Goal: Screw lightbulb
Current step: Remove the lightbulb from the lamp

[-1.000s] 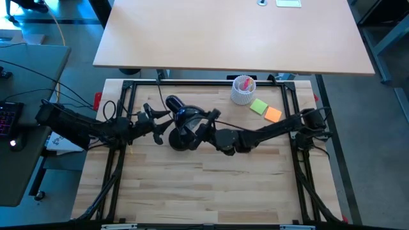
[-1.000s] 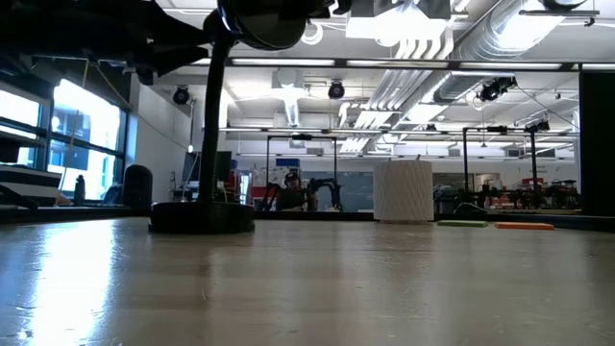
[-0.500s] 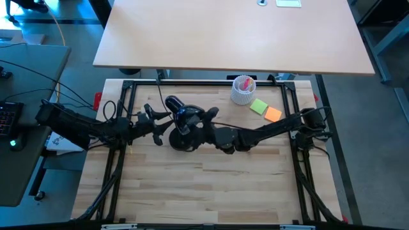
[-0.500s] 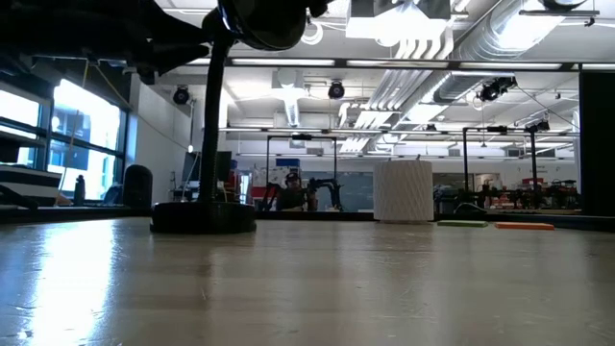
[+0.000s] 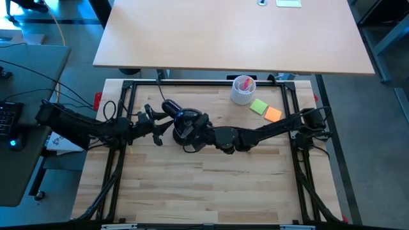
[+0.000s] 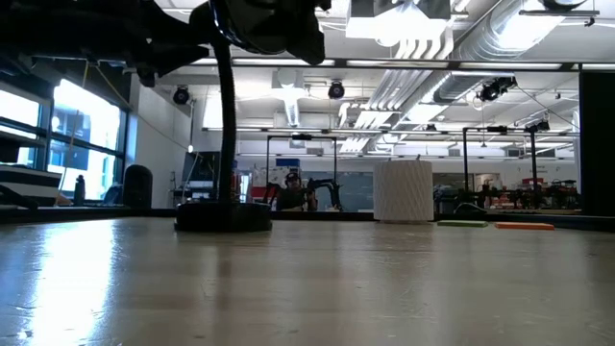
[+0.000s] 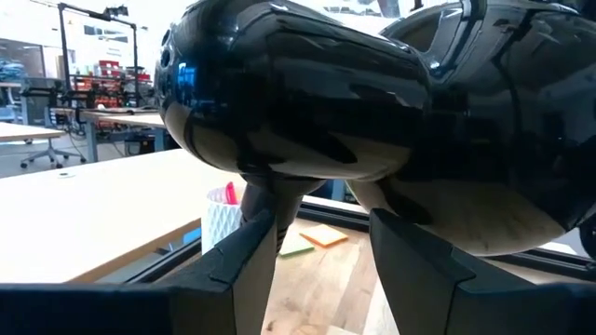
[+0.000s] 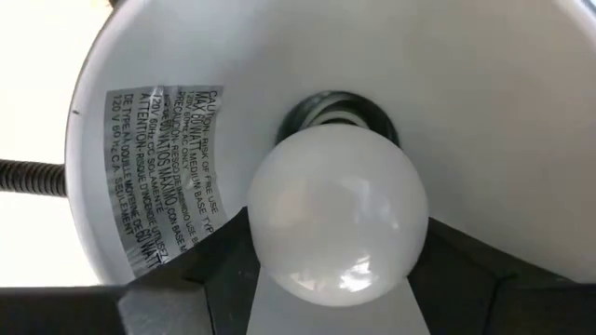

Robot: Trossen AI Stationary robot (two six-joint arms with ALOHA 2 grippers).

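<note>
The black desk lamp [image 5: 184, 121] stands on its round base [image 6: 223, 216] at mid-table, its cone shade [image 7: 298, 93] held high. The white lightbulb [image 8: 335, 209] sits inside the shade's white inner wall [image 8: 484, 93], its base at the socket [image 8: 340, 107]. My right gripper [image 5: 197, 131] reaches into the shade's mouth and is shut on the bulb [image 8: 335, 256]. My left gripper [image 5: 155, 124] is open behind the shade, nothing between its fingers [image 7: 251, 251]. My right gripper pinches the bulb's round glass [image 8: 270, 242] between its two fingers, one on each side. The fingers point into the shade's open mouth, along the bulb's axis. The bulb is clear of the table, its screw end in the socket. My left gripper: I cannot tell whether its fingers touch the lamp's neck.
A white ribbed cup [image 5: 243, 89] stands at the far side, also in the low view [image 6: 402, 190]. A green note [image 5: 259, 106] and an orange note [image 5: 273, 114] lie right of it. A dark frame [image 5: 128, 96] runs round the table.
My right gripper has turned, in against the shade. The lamp's base has slid a little along the table toward the right edge, and its stem stands differently now.
</note>
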